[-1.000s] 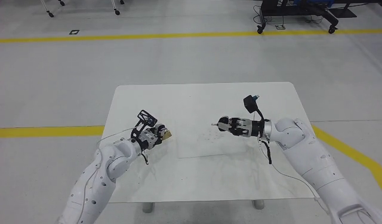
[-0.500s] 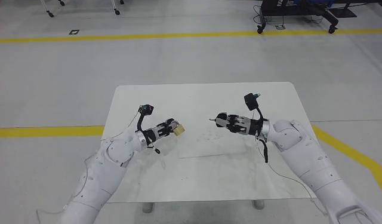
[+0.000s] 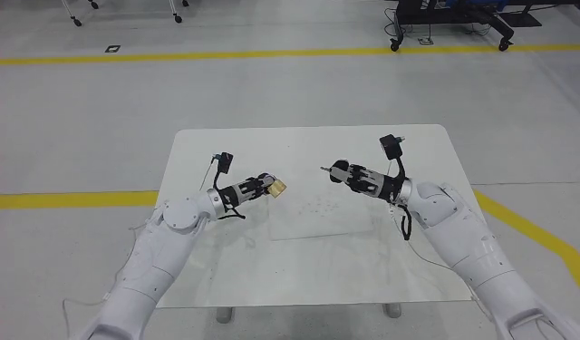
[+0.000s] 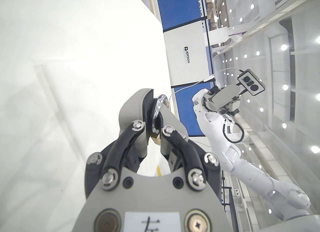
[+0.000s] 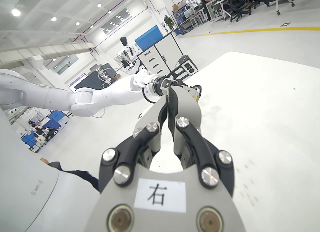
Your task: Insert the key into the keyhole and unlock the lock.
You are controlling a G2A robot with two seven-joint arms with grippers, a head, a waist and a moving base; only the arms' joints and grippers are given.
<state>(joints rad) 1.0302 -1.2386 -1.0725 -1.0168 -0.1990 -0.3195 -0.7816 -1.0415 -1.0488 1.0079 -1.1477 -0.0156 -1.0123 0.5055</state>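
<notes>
As the L arm swung inward above the tabletop (image 3: 362,150), the lock (image 3: 279,188), clamped in the L jaws, closed on the key (image 3: 323,170), pinched in the R jaws w/ tip toward the lock. Gap had shrunk, but the two were still apart; insertion probably came next, pending alignment.

light: bright, even, from ceiling lamps (image 5: 15,12) | glare: white desk (image 4: 75,30) washed out | shadows: faint, soft on desk | edges: wrist views bend straight lines
</notes>
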